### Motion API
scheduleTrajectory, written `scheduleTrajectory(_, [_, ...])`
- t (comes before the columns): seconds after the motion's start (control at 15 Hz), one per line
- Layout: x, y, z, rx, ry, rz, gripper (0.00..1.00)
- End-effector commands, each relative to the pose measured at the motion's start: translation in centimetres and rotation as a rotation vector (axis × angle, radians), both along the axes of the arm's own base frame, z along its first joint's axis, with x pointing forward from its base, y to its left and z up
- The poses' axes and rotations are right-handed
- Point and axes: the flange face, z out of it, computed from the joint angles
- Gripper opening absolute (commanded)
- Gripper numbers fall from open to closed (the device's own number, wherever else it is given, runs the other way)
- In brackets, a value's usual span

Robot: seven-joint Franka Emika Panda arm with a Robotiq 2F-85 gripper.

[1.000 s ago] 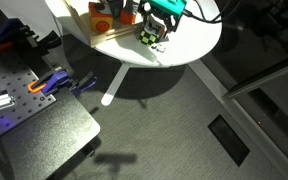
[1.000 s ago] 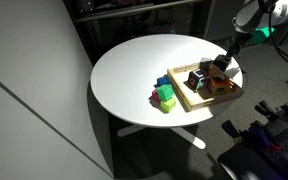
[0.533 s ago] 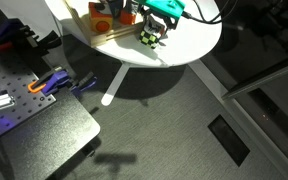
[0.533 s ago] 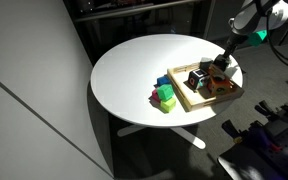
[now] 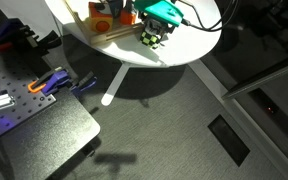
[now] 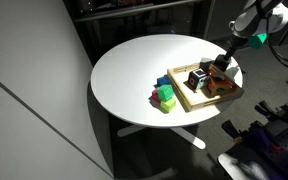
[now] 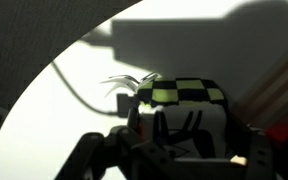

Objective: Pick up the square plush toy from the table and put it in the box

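The square plush toy [image 7: 180, 95], black-and-white checkered with green squares, sits between my gripper's fingers [image 7: 174, 135] in the wrist view. In an exterior view the gripper [image 5: 156, 30] hangs under its teal wrist, shut on the toy [image 5: 152, 38], low over the round white table [image 5: 189, 45], just beside the light-wood box [image 5: 112, 35]. In an exterior view the gripper [image 6: 224, 66] is at the far end of the box [image 6: 189, 100]; the toy is mostly hidden there. I cannot tell whether the toy touches the table.
The box holds an orange item [image 6: 222, 86] and a dark cube with a white face. Green and blue blocks [image 6: 166, 96] stand on the table beside the box. A dark perforated bench [image 5: 29, 115] with orange and blue tools [image 5: 50, 83] stands nearby.
Almost nothing: the gripper and the toy have shifted very slightly; the grip looks the same.
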Motion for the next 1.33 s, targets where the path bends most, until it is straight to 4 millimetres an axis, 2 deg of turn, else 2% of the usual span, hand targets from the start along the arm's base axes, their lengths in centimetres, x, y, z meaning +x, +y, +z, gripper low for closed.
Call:
scheduleTrajectory(0.0, [0.0, 0.0, 1.0, 0.007, -0.012, 0.006, 0.51])
scheduleTrajectory(0.4, [-0.2, 1.8, 4.0, 0.002, -0.036, 0.018, 0.14])
scheduleTrajectory(0.6, [-0.1, 3.4, 5.8, -0.001, -0.068, 0.044, 0.08])
scheduleTrajectory(0.8, [-0.2, 5.7, 7.2, -0.001, -0.09, 0.076, 0.07])
scheduleTrajectory(1.27, [-1.0, 11.6, 7.9, 0.001, -0.12, 0.184, 0.08])
